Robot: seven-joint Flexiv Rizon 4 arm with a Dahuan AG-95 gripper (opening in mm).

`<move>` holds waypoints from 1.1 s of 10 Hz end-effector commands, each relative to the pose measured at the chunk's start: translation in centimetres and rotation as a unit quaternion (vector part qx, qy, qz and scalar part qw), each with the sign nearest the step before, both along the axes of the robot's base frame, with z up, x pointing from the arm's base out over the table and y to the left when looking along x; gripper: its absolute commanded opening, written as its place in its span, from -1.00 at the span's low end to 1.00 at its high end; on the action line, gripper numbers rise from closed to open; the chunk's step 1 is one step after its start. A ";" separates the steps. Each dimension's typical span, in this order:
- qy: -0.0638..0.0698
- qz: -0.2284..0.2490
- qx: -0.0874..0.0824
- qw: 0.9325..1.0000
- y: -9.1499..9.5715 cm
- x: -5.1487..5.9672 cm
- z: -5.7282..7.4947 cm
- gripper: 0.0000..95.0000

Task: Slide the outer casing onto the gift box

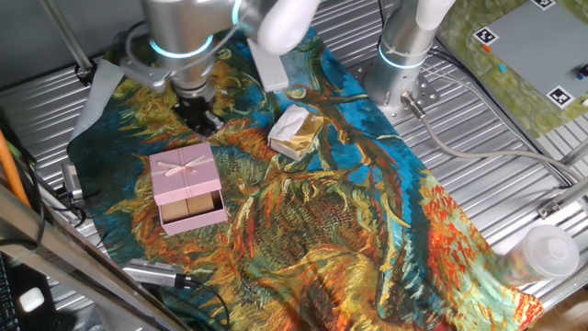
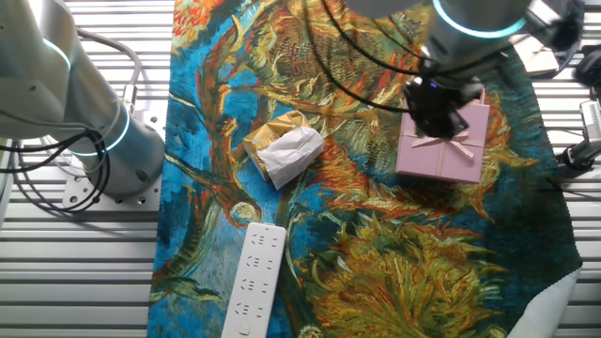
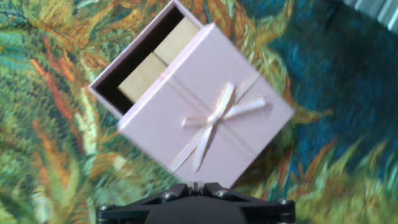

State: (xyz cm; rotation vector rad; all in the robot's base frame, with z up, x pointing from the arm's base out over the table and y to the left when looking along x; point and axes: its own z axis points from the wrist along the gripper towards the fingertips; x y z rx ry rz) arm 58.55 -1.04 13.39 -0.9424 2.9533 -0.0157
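We see the outer casing at center of the hand view, already approx. two thirds over the gift box, whose tray sticks out toward 10 o'clock. The gripper is just behind the casing's far edge; if open or closed, we cannot tell. Cardboard looks light, stiff but crushable, so we would push flat on the closed edge at 5 o'clock, w/o squeezing the bow.

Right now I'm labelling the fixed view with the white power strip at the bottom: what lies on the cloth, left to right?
Long white power strip → cream-and-gold foil lump → flat pale-pink cardboard casing with ribbon bow.
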 end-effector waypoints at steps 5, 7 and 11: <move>0.020 0.094 0.004 0.995 -3.0 1.3 -0.6 -1.00; 0.020 0.097 0.005 0.995 -3.0 1.4 -1.0 -1.00; 0.015 0.086 0.011 0.996 -3.0 1.3 -1.8 -1.00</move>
